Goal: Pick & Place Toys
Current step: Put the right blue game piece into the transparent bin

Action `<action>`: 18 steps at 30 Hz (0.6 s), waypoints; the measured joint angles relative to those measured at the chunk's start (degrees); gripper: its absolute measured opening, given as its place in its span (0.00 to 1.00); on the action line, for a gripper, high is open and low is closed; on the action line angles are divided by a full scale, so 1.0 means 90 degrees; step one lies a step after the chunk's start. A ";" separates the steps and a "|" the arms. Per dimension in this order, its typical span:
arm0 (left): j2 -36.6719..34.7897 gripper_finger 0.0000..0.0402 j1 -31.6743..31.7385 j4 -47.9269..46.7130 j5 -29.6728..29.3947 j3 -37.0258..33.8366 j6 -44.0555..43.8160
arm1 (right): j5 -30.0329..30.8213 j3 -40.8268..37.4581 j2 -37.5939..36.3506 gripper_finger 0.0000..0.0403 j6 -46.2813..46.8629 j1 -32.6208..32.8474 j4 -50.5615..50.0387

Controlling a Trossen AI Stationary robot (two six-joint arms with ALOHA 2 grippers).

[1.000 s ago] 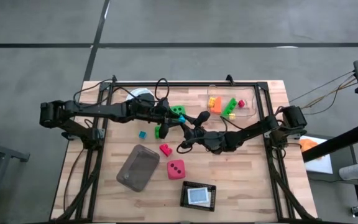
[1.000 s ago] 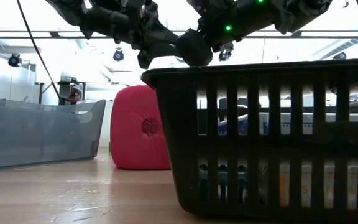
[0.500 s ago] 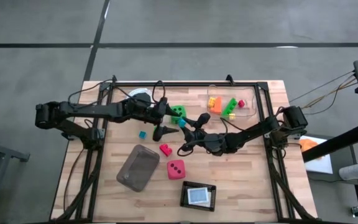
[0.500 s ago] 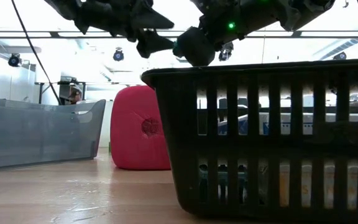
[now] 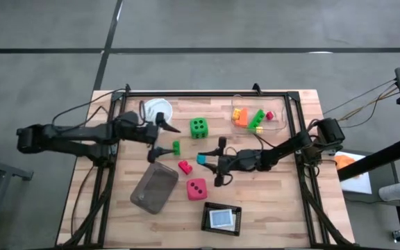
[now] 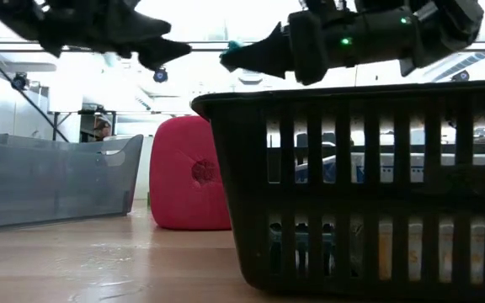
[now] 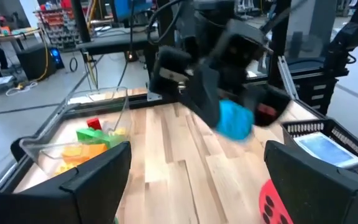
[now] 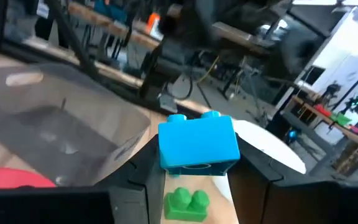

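Observation:
My right gripper [image 5: 204, 159] is shut on a blue brick [image 5: 200, 159] above the table's middle. My left gripper [image 5: 164, 139] stands open to the left of it, holding nothing. A small green brick [image 5: 176, 146] lies on the wood between the two grippers. A red brick [image 5: 185, 167] and the pink-red die [image 5: 197, 188] lie nearer the front. The green die [image 5: 199, 127] sits farther back. In the left wrist view the blue brick [image 7: 235, 119] shows ahead of my open fingers. My right gripper pinches the blue brick's two opposite side faces [image 8: 199, 146] between its two fingers, at their free ends [image 6: 232, 49]. The fingers lie about level and point toward the table's left. The brick is lifted clear of the table, studs up.
A clear tray [image 5: 278, 123] with orange, green and red bricks stands at the far right. A grey box [image 5: 155, 186] and a black slatted basket [image 5: 222, 219] stand near the front. A white disc [image 5: 157, 109] lies at the back left. A black frame rail [image 5: 207, 94] borders the work area.
My left gripper has opened, let go of the blue brick and drawn back toward the table's left edge. My right gripper keeps the brick, has rolled and has carried it toward the near edge. The green brick has stayed on the table.

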 joint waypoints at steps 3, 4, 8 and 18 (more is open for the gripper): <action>-0.0516 0.92 -0.0001 0.0013 -0.0004 -0.0398 -0.0053 | -0.0012 -0.0334 -0.0130 0.32 0.0043 -0.0062 0.0378; -0.0679 0.92 0.0001 0.0002 -0.0012 -0.0523 -0.0085 | -0.0003 -0.0438 -0.0179 0.32 0.0099 -0.0095 0.0423; -0.1227 0.92 0.0001 0.0032 -0.0014 -0.0945 -0.0171 | 0.0055 -0.0843 -0.0472 0.32 0.0391 -0.0239 0.0569; -0.1807 0.92 0.0001 0.0045 -0.0036 -0.1414 -0.0295 | 0.0175 -0.2026 -0.1382 0.32 0.0865 -0.0830 0.1317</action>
